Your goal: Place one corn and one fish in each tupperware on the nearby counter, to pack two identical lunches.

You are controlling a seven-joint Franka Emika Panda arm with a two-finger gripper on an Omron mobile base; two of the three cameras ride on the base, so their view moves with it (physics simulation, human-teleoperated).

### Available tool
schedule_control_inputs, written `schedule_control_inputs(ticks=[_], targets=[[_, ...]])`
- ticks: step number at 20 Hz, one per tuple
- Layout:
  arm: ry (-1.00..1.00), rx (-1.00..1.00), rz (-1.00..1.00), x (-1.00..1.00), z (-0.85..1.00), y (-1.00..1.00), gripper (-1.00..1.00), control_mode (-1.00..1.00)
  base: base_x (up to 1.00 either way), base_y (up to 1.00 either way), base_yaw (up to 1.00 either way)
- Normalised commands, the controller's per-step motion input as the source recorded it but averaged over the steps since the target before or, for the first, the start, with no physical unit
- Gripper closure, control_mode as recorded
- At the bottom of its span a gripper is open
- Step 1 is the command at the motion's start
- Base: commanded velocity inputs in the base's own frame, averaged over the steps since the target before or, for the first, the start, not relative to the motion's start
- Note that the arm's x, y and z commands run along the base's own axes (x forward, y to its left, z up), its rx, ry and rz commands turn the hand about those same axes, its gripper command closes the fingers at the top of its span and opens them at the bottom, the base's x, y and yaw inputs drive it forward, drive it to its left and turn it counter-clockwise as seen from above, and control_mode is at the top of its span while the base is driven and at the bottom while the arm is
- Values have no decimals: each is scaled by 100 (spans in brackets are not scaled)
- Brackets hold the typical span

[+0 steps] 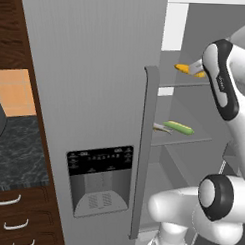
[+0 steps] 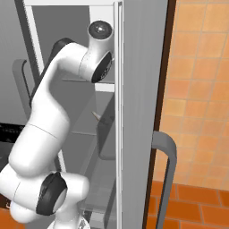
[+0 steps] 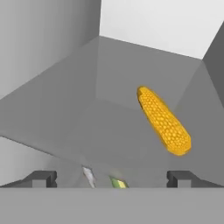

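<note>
The white arm is seen reaching into an open grey refrigerator [image 1: 96,68], whose tall grey door handle [image 1: 146,145] stands at the edge of the opening. In the hand view, the claw [image 3: 112,178] is held wide open, its two dark fingertips [image 3: 41,178] far apart at the bottom of the picture, and nothing is gripped between them. A plain yellow-orange corn cob [image 3: 164,120] is seen lying on a grey upper shelf [image 3: 87,127] ahead of the claw and apart from it, set at a slant towards the right. In the left base view, the same cob [image 1: 186,69] is partly hidden behind the arm on that upper shelf. On the shelf below, a yellow cob with green husk along it [image 1: 178,128] is found lying beside a pale silvery-grey slender fish [image 1: 162,128]; whether the two touch cannot be told. Both are glimpsed past the shelf's front edge in the hand view, as small blurred shapes. To the left of the refrigerator, a black-grey marbled stone tabletop [image 1: 18,151] is seen over dark brown drawers with curved silver handles [image 1: 6,200].
</note>
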Motion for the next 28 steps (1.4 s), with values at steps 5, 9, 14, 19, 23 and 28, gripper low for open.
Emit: schedule_control_inputs(ticks=[5,9,14,19,23,28], targets=[[7,0,5,54,0,-11,-100,-100,0,0,0],[1,0,8,49,-20,-19,-100,-100,0,0,0],[8,-3,4,57,-16,-3,-100,-100,0,0,0],[3,-2,2,54,-13,-7,-100,-100,0,0,0],[1,0,3,49,-1,-14,-100,-100,0,0,0],[2,0,6,34,-26,-4,-100,-100,0,0,0]])
